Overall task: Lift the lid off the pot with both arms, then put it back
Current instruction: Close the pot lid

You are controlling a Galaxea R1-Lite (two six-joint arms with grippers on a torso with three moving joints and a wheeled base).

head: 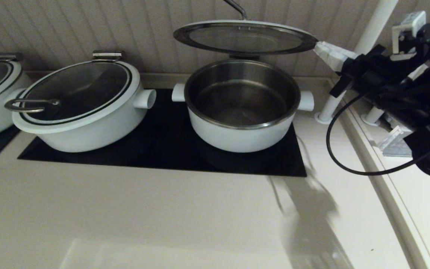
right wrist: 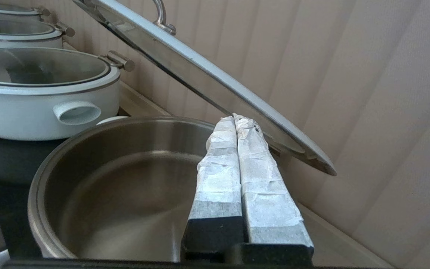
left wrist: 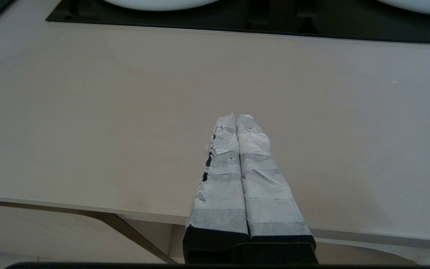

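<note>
Glass and steel hang raised above the pot: the lid is tilted up, its rear edge apparently on the hinge clip at the back of the pot, its front edge high, so the steel inner bowl lies open and looks empty. The right gripper has its taped fingers pressed together with nothing between them, and their tips sit against the lid's rim on the side nearest the arm; in the right wrist view the tips look to be propping the underside of the rim rather than pinching it, though actual contact is hard to confirm. The pot's bowl lies just below and ahead of those fingers. The left gripper is well away from the lid, hovering over bare bench near its front edge, fingers closed together and empty; the black cooktop lies well ahead of the tips. Judging by this, the lifting half looks done or nearly so, but with one arm only; the left arm has no share in it. What remains is lowering the lid until its rim seats on the pot again. A neighbouring oval pot with its own lid shut stands beside the open pot, apart from either set of fingers.
</note>
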